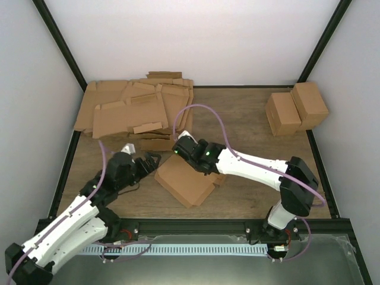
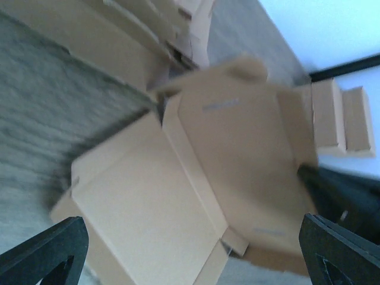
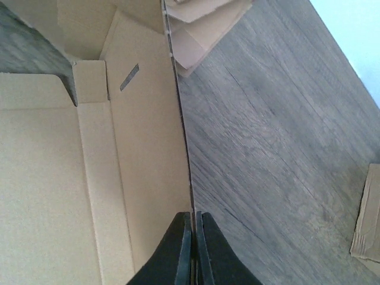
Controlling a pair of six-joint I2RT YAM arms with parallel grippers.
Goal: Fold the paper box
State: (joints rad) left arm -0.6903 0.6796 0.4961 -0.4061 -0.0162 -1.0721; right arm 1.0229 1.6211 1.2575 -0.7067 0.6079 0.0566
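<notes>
Brown sheet stack [image 1: 135, 110] behind paper box [image 1: 184, 181]

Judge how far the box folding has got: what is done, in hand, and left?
Done: the paper box lies apart from the flat sheets, with one panel creased upward. In hand: the right gripper pinches a raised panel's edge; the left gripper is open beside it. Left: flaps untucked, carton not closed.
</notes>
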